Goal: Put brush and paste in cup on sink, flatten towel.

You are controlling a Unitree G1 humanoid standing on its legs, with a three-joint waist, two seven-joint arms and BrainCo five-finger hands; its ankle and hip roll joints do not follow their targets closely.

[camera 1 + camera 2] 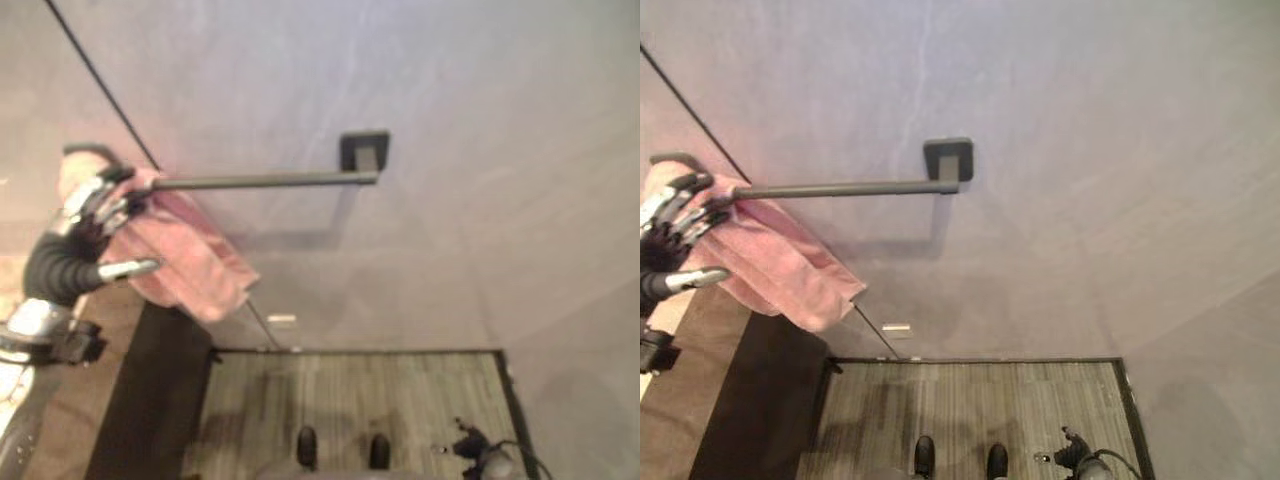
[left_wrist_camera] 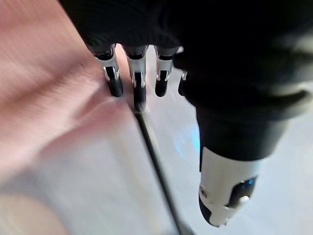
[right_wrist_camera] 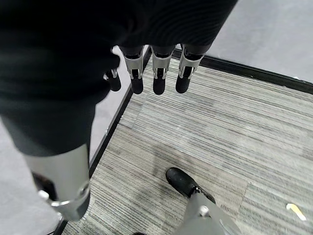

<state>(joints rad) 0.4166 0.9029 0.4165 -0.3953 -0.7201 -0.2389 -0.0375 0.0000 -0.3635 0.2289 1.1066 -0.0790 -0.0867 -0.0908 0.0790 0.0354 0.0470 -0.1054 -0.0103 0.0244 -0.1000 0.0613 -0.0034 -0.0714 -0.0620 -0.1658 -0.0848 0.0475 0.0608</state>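
Grey striped floor mat (image 1: 350, 395) lies nearest, edged in black, below a pale grey wall (image 1: 1090, 150). On that wall a dark towel bar (image 1: 265, 180) runs left from its square mount. Pink towel (image 1: 780, 260) hangs bunched over the bar's left end (folds uneven), the left hand (image 1: 100, 210) resting on it with relaxed fingers (image 2: 115, 81). Right hand (image 3: 63, 73) hangs over the mat, fingers straight, holding nothing.

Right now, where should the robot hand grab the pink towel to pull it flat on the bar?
Probably the lower hanging corner of the pink towel, coming from the bare side of the bar toward the wall mount. The towel is bunched at the bar's left end, where the left robot hand already rests on it with relaxed fingers. That loose corner hangs free, so it is likely easiest to pinch and draw along the bar.
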